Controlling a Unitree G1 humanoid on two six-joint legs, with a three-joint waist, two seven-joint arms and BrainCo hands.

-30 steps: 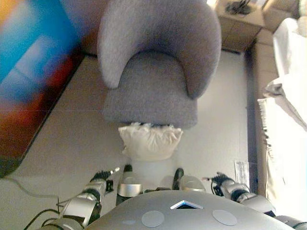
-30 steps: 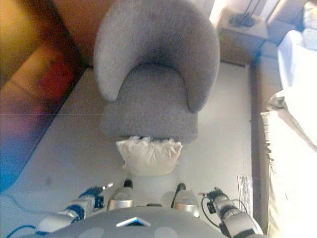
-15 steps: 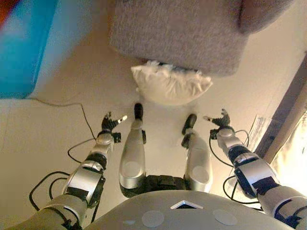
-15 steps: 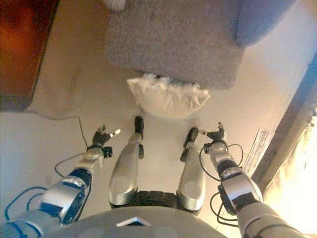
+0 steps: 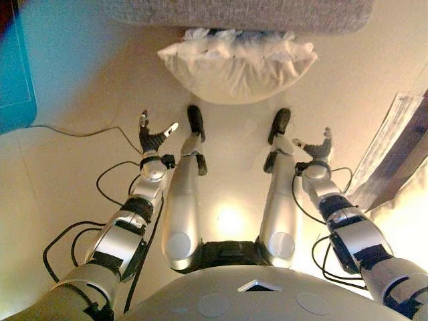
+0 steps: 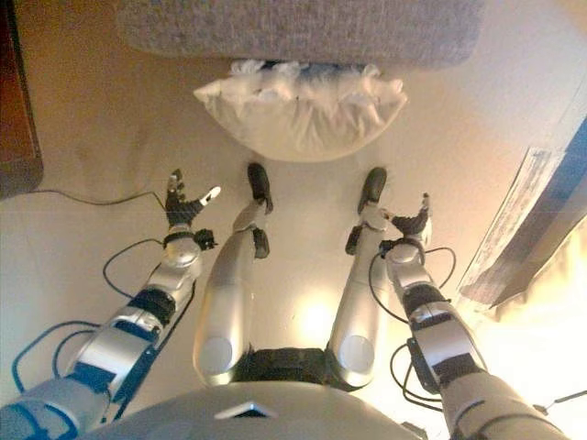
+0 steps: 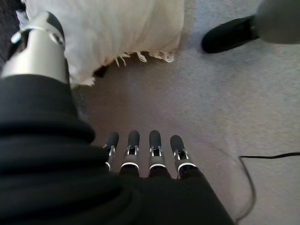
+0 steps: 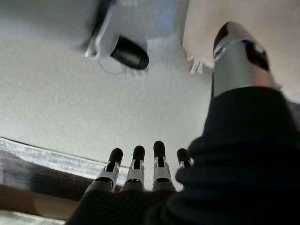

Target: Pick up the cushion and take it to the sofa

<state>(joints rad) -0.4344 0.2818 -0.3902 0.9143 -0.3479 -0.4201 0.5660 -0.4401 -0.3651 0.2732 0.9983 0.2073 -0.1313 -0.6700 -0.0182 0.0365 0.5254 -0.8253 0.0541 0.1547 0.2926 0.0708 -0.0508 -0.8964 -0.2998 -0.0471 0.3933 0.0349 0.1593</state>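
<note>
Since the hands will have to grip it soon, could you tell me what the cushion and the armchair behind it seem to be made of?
The cushion looks like soft cream cloth, matte and creased, with a frayed fringe along its edges; it sags on the floor, so probably loosely stuffed. The armchair appears upholstered in coarse grey woven fabric, nubbly and without sheen. Neither the left hand nor the right hand touches either.

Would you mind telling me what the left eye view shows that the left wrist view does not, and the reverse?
Only the left eye view shows the right hand, open, and a blue panel. Only the left wrist view shows the frayed fringe along the cushion's edge up close. Both show the cushion lying on the floor and the left hand, open and clear of it.
</note>
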